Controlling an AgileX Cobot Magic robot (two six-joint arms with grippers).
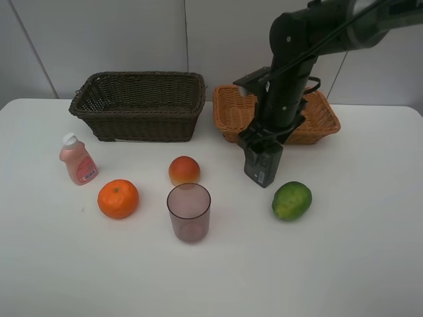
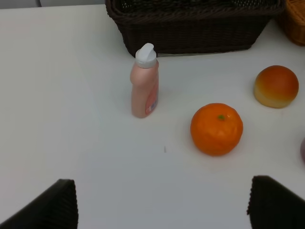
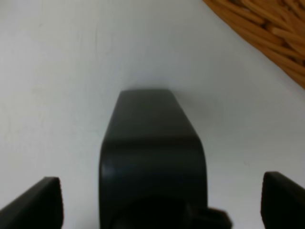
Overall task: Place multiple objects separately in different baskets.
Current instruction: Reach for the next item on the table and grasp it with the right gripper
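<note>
Bright, even overhead light leaves faint, soft shadows on the white table (image 1: pixel 370 264). The right wrist view is blurred, the dark grey pump bottle (image 3: pixel 151 152) probably too near

1. Your right arm (image 1: pixel 289 86) is matte black all over, built from thick, rounded housings.
2. The big joint shell (image 1: pixel 294 30) is smooth and bulbous, with a soft sheen on its upper curve.
3. The upper link (image 1: pixel 390 23) is a plain tube that looks greyer than the rest, with a paler band across it.
4. You see a thin black cable (image 1: pixel 330 36) running outside the arm, and a short loop (image 1: pixel 314 83) by the wrist.
5. A flat, square-edged black block (image 1: pixel 254 79) juts from the wrist.
6. Your left fingers (image 2: pixel 50 205) are black wedges with fine ribbing on the faces.
7. Your right fingers (image 3: pixel 40 202) are the same black, too blurred to show texture.
8. Screws and labels are too small to tell.
</note>
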